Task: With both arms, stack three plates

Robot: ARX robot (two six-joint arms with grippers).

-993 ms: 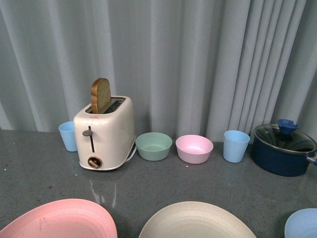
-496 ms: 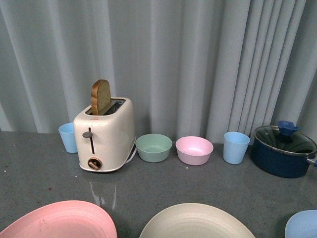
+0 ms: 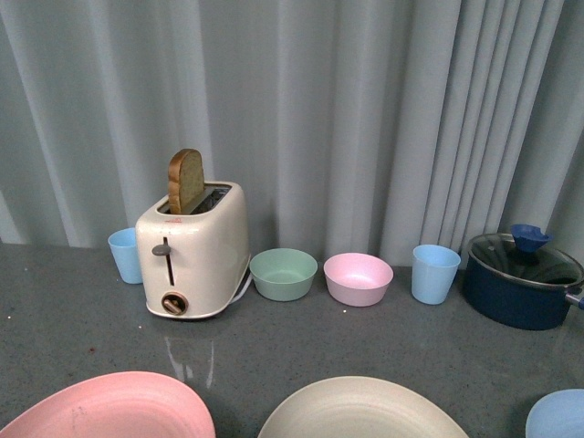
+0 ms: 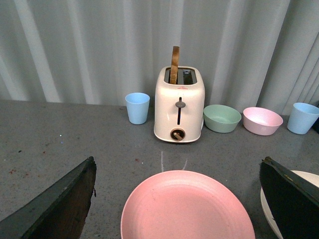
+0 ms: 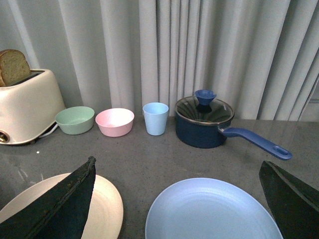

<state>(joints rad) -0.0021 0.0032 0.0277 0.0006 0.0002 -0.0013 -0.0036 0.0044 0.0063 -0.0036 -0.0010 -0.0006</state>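
Observation:
Three plates lie side by side on the grey counter near its front edge. The pink plate [image 3: 114, 408] [image 4: 187, 206] is on the left, the cream plate [image 3: 360, 411] [image 5: 107, 204] in the middle, and the light blue plate [image 3: 558, 415] [image 5: 214, 211] on the right. My left gripper [image 4: 177, 199] hovers open with the pink plate between its dark fingers [image 4: 60, 204]. My right gripper [image 5: 177, 199] is open with the blue plate between its fingers [image 5: 291, 199]. Neither touches a plate. No arm shows in the front view.
Along the curtain stand a blue cup [image 3: 125, 255], a cream toaster [image 3: 193, 251] with a slice of bread, a green bowl [image 3: 283, 273], a pink bowl [image 3: 358, 278], another blue cup [image 3: 433, 272] and a dark blue lidded pot [image 3: 522, 286] with a long handle [image 5: 256, 143].
The front view has tilted up a little, so everything sits slightly lower in the picture. The plates have not moved on the counter.

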